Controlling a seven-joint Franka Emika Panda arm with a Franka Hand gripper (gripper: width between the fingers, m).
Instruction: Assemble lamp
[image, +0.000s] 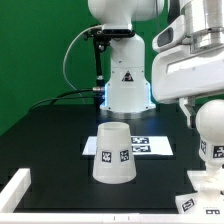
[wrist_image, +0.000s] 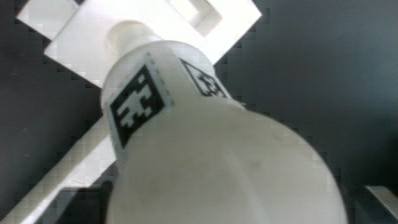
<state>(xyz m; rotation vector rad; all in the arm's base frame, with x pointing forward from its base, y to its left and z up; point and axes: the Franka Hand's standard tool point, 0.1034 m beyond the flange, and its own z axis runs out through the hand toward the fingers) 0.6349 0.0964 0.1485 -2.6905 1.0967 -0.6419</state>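
Wrist view puts the bulb (wrist_image: 214, 150) right up against the lens. Its round head fills the near part of the picture and its tagged neck runs away from you toward the base (wrist_image: 80, 40), whose square foot shows beyond the neck's far end. That is the relation to work from: the camera looks down the bulb's long axis, so the bulb sits straight ahead of the fingers (image: 188, 113), head toward them and base at the far end.

Dark shapes at the picture's corners beside the head may be the pads. You cannot tell from either view whether the fingers are clenched on the head or merely flank it, so treat the grip as unconfirmed.

In the exterior view the bulb (image: 213, 125) is upright, with the base (image: 205, 192) directly beneath it. Whether the neck is fully seated is hidden. The arm (image: 190, 60) comes down from above the bulb with the wrist pointing downward, and one dark finger hangs just beside the head on the exterior view's left.

The shade (image: 112, 155) stands wide end down, well apart from the bulb to the exterior view's left. The marker board (image: 150, 146) lies flat farther back than the bulb on that same side. By my judgement any coming twist or lift should stay in line with that upright axis, since a sideways pull risks tipping the base.
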